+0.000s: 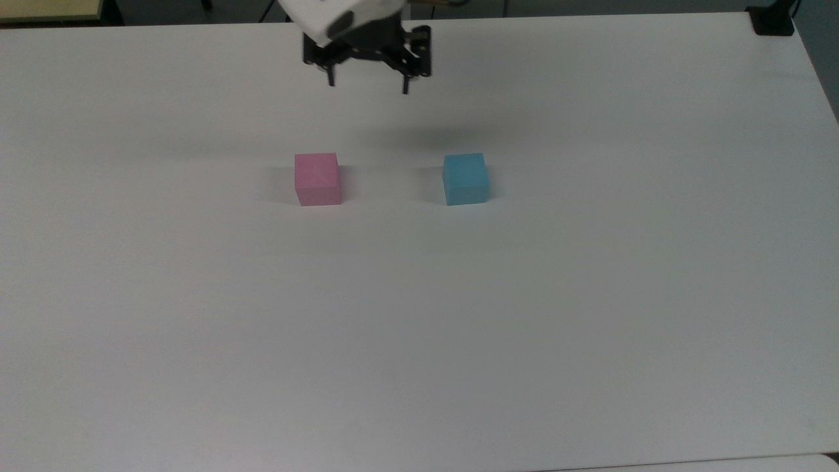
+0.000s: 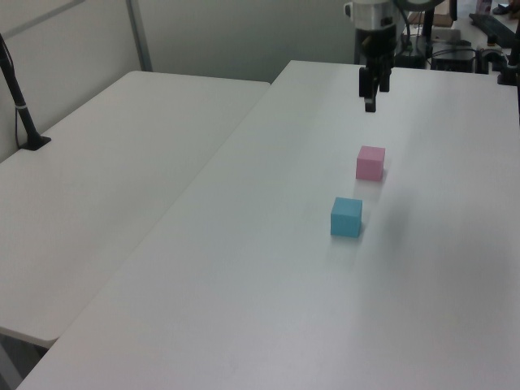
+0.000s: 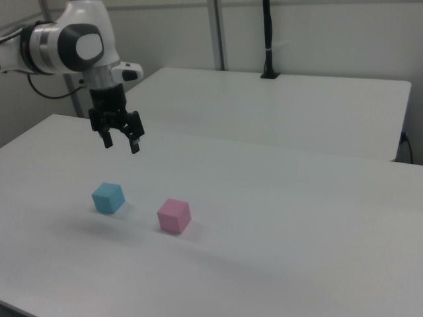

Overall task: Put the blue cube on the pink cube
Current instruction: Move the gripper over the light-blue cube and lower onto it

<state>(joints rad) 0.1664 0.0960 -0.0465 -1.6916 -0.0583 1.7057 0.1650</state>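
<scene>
Top view showed a wide white table (image 1: 419,328) with the pink cube (image 1: 317,178) left of centre and the blue cube (image 1: 465,178) right of centre, well apart, both flat on the surface. The gripper (image 1: 367,84) hung near the upper edge of the frame, above the table and between the cubes, with its jaws spread and holding nothing. In the right view a second white table (image 3: 277,105) stood behind, in the upper part of the frame, with a black pole (image 3: 268,39) on it before a pale wall
</scene>
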